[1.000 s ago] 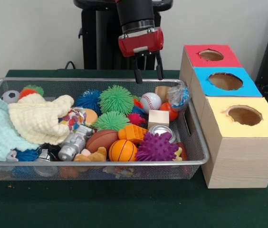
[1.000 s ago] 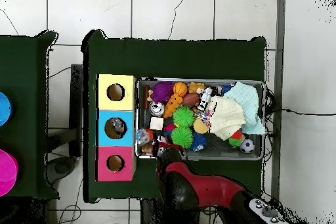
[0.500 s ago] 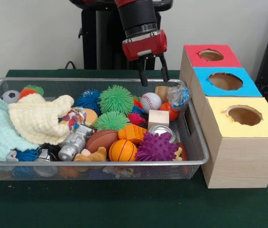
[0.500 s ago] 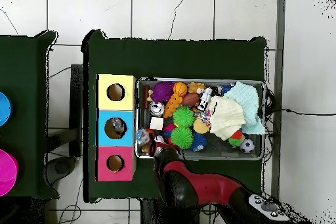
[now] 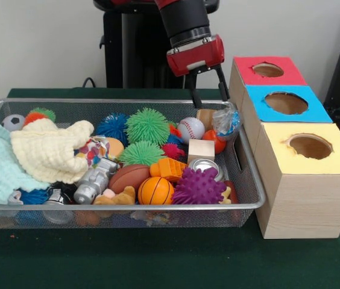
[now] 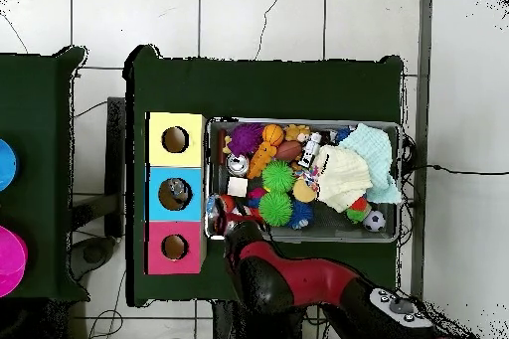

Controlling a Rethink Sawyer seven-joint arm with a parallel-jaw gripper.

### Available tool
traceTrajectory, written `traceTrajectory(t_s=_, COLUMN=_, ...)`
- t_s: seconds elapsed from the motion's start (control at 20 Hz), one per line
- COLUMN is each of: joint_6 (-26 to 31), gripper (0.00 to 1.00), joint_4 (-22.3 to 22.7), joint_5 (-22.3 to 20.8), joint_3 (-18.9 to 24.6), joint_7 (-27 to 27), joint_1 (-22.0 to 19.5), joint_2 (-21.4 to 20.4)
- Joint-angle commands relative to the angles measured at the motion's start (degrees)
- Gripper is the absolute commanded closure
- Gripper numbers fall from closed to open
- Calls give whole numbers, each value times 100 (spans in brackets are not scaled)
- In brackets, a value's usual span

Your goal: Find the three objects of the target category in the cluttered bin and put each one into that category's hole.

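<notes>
The wire mesh bin [image 5: 128, 208] [image 6: 386, 236] is full of toys. One crinkly blue and white plastic wrapper [image 5: 225, 123] [image 6: 216, 208] lies in the bin's far right corner, next to the boxes. My gripper [image 5: 209, 95] [image 6: 231, 224] is open and empty, hanging just above the bin's far rim, a little left of and above the wrapper. No other wrappers show in the bin. The three boxes have a red top [image 5: 266, 70] [image 6: 174, 248], a blue top [image 5: 286, 103] [image 6: 175, 194] and a yellow top [image 5: 310, 147] [image 6: 175, 140], each with a round hole.
In the bin are green spiky balls [image 5: 147, 125], a purple spiky ball [image 5: 199, 186], a baseball [image 5: 190, 129], a basketball [image 5: 155, 191], a wooden cube [image 5: 201, 150], a silver can [image 5: 206, 167] and cream and mint cloths [image 5: 49, 150]. The blue box's hole holds something [image 6: 178, 191].
My gripper has moved to the right in the front view, along the bin's far rim toward the wrapper and the boxes. It stays open. Nothing in the bin has moved.
</notes>
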Motion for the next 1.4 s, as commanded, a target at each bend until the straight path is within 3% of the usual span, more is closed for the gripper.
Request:
traceTrajectory(t_s=0.05, joint_6=-219, gripper=0, joint_4=-278, joint_5=-26, joint_3=402, joint_7=1070, joint_1=97, joint_2=270)
traceTrajectory(t_s=0.9, joint_6=-457, gripper=0, joint_4=-793, joint_5=-473, joint_3=364, joint_7=932, joint_1=-32, joint_2=1346)
traceTrajectory(t_s=1.4, joint_6=-621, gripper=0, joint_4=-988, joint_5=-605, joint_3=168, joint_7=763, joint_1=9, joint_2=1535)
